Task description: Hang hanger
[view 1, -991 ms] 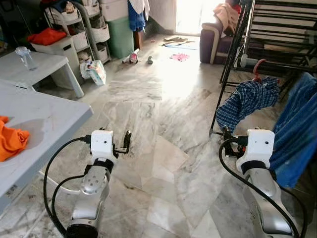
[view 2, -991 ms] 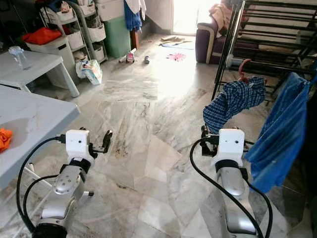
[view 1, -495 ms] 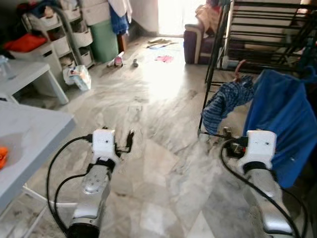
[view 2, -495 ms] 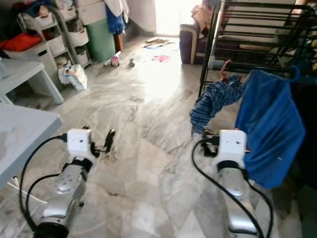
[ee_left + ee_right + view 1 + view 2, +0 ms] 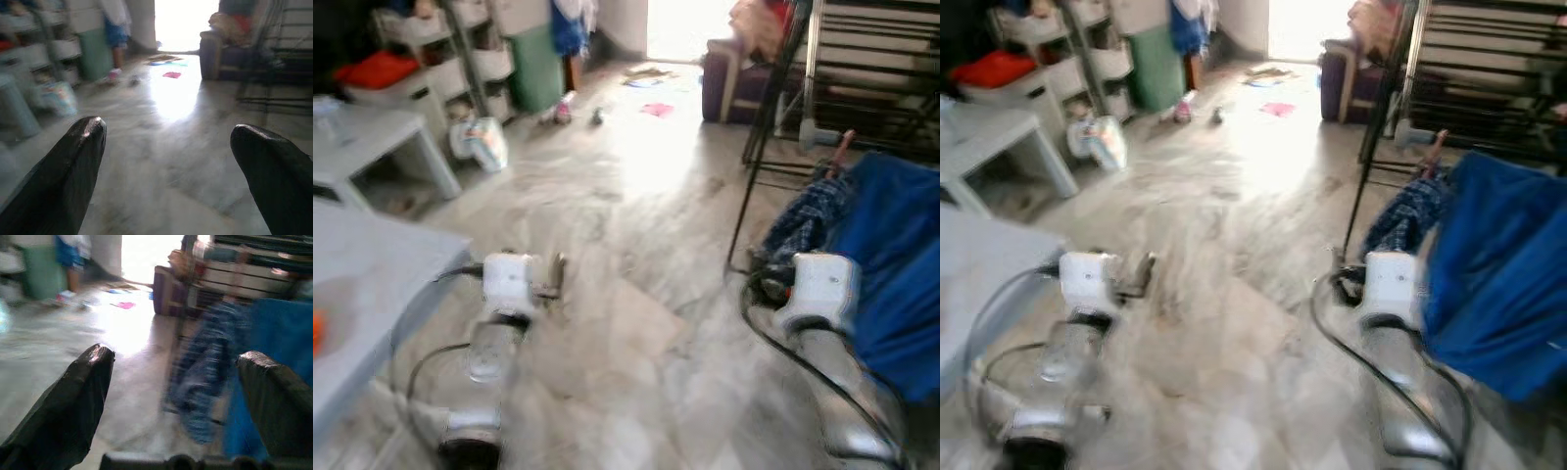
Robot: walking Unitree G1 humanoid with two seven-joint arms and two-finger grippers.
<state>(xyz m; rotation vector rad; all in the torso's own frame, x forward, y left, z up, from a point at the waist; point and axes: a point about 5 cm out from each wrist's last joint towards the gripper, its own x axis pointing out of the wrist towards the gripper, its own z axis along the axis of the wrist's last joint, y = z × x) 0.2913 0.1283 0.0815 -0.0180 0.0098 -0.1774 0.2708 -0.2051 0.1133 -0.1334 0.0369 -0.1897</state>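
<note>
A counter [image 5: 372, 284] stands at my left, its corner just beside my left arm. Beyond it, further left, sits a smaller counter [image 5: 372, 137], and behind that a shelf rack [image 5: 475, 59] against the far wall. The floor [image 5: 626, 196] runs ahead between my arms. At my right stands a drying rack [image 5: 862, 78], with a checked shirt [image 5: 803, 225] and a cloth [image 5: 891, 245] hanging on it. A sofa [image 5: 734, 78] sits behind the rack.

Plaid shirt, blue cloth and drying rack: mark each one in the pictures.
plaid shirt [image 5: 1400, 223], right eye view, on the middle of its hanging folds.
blue cloth [image 5: 1489, 264], right eye view, on the broad front of the fabric.
drying rack [image 5: 766, 137], left eye view, on its dark upright leg.
</note>
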